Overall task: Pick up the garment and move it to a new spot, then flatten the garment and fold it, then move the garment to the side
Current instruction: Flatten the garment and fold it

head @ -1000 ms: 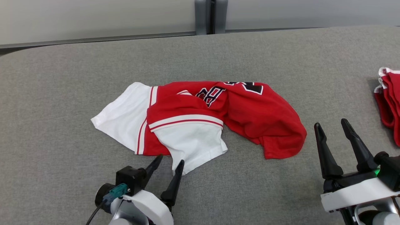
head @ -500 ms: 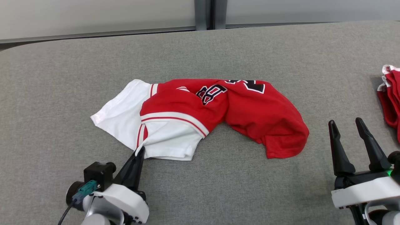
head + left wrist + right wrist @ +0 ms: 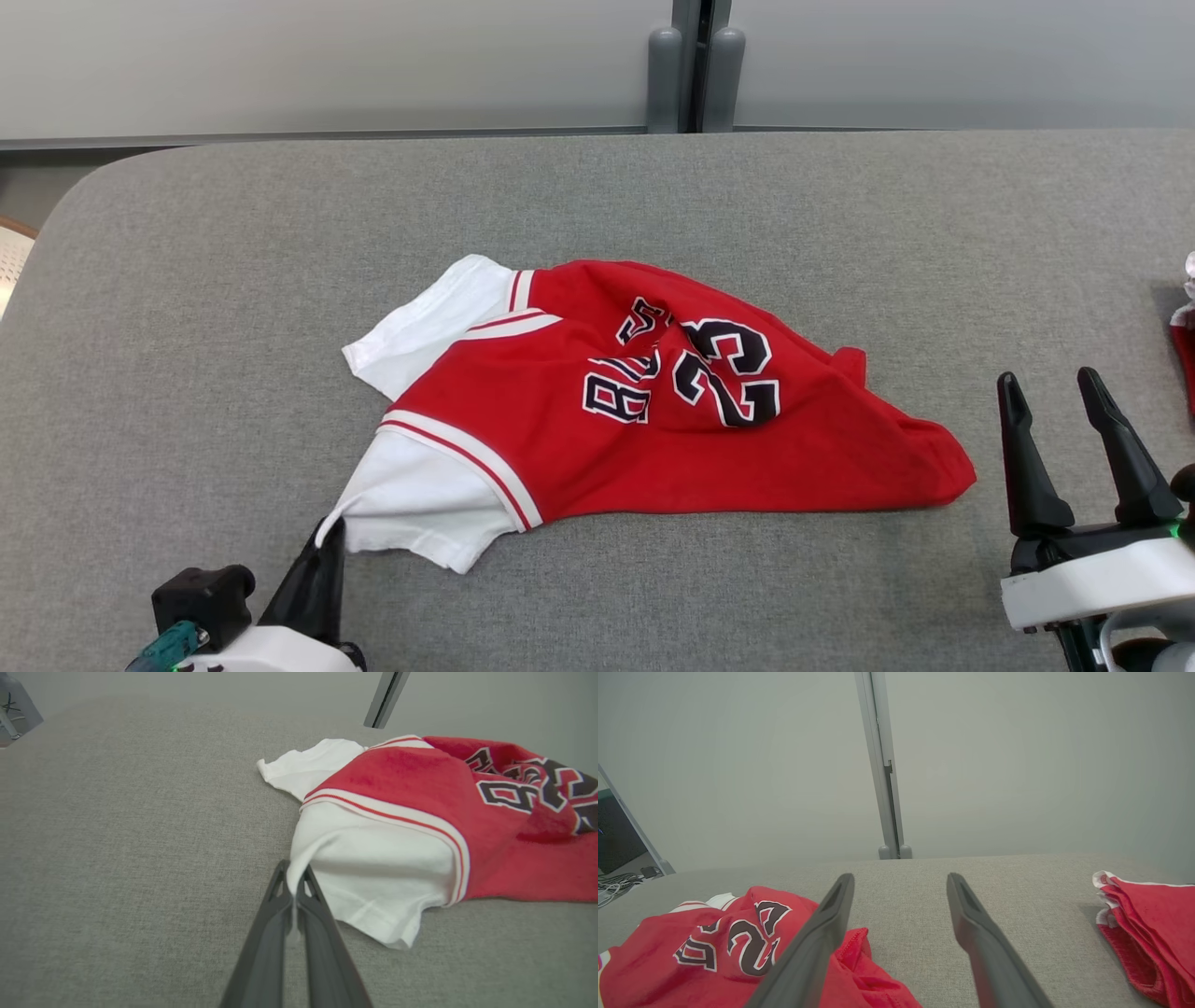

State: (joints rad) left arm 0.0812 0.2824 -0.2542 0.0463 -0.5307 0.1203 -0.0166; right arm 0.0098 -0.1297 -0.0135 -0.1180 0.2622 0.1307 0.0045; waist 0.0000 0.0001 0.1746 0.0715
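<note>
1. Grey woven fabric covers the surface (image 3: 187,280), and a grey post (image 3: 695,65) stands against the pale wall behind it.
2. Mid-surface lies the crumpled red-and-white garment (image 3: 653,439).
3. Pinched shut, the left claw (image 3: 293,870) grips the hem of its near white sleeve.
4. With fingers spread, the right claw (image 3: 1048,376) hovers near the garment's red right end.
5. At the surface's far right edge sits another red cloth pile (image 3: 1148,924).
6. Black, white-edged "23" reads clearly. The creased letters beside it possibly include a "B".
</note>
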